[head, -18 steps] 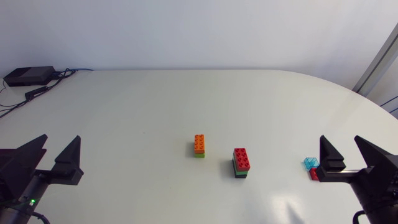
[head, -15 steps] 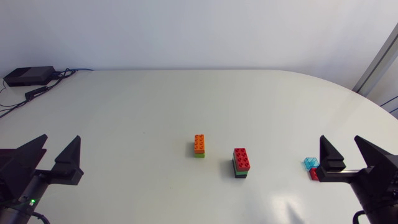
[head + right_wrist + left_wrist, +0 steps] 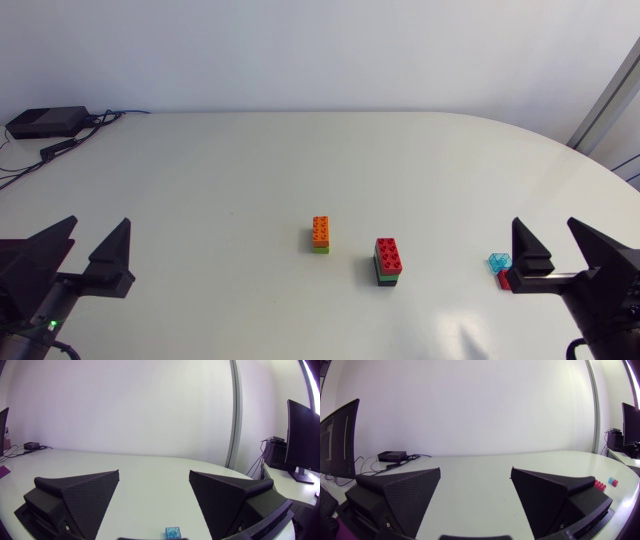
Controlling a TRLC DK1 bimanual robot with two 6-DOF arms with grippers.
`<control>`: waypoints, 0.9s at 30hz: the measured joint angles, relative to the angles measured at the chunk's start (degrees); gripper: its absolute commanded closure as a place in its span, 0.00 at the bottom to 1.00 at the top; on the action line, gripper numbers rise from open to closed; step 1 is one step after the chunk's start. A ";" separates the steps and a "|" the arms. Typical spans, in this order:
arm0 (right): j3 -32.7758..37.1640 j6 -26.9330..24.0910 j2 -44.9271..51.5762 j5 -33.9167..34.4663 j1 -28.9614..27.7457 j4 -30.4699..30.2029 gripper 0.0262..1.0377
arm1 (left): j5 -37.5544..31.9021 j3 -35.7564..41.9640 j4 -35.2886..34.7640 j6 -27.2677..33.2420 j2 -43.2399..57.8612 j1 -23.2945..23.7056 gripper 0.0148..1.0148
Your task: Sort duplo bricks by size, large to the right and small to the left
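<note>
White table [image 3: 250,170], two brick stacks near its middle.
Orange-topped stack [image 3: 320,232], red-topped stack [image 3: 388,257], clear blue brick [image 3: 497,262]; left gripper [image 3: 97,228] and right gripper [image 3: 545,228] gape wide, empty.

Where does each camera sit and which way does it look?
Head view: above the table, looking down; left gripper and right gripper show.
Left wrist view: on the left arm, looking across the table; its open fingers show.
Right wrist view: on the right arm, likewise; its open fingers show.
Shared: head and right wrist views both see the clear blue brick.
</note>
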 measured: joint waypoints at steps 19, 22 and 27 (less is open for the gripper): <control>0.26 0.00 0.02 0.17 0.33 -0.04 0.03 | -0.42 3.02 -5.42 0.02 0.00 -0.17 0.06; 1.09 0.00 0.11 0.17 0.33 -0.24 0.03 | -0.42 4.90 -7.21 0.00 0.00 -0.17 0.06; 5.73 0.00 4.17 0.20 0.33 -0.24 0.03 | -0.42 8.31 -9.09 -0.04 0.20 -0.17 0.06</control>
